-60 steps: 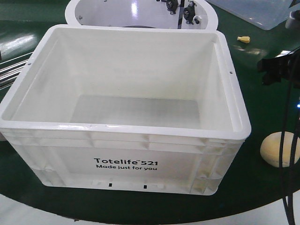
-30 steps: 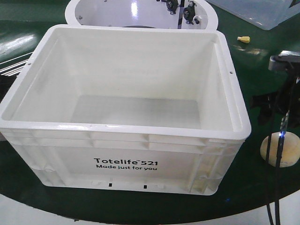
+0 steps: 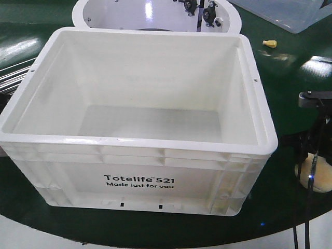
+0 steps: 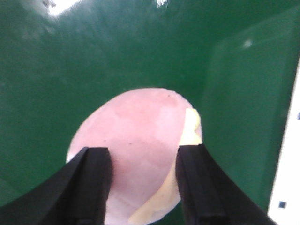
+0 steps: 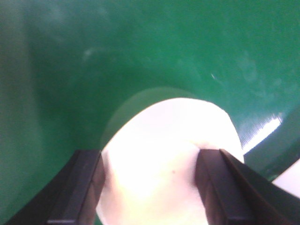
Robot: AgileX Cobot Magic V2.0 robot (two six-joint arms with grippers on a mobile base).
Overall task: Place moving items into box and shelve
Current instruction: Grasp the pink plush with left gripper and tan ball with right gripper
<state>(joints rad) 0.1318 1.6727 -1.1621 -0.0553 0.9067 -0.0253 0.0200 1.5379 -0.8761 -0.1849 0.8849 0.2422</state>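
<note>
Right of the white tote [image 3: 135, 141], the right gripper [image 5: 149, 161] half hides a tan bun [image 3: 324, 179], jaws spread astride it. The left gripper [image 4: 143, 154] sets parted jaws astride a pinkish lump [image 4: 136, 122], perhaps another bun.

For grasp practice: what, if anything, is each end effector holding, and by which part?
Nothing, it seems: the left end effector hangs open over a pinkish bun, the right end effector over a pale bun.

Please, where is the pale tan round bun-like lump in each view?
Front-facing: pale tan round bun-like lump at the right edge, partly behind the black right end effector.
Right wrist: the lump, washed out white, lower centre under its fingers.
Left wrist: a pinkish round lump shows; same one, cannot tell.
Shared landmark: glossy green table.
</note>
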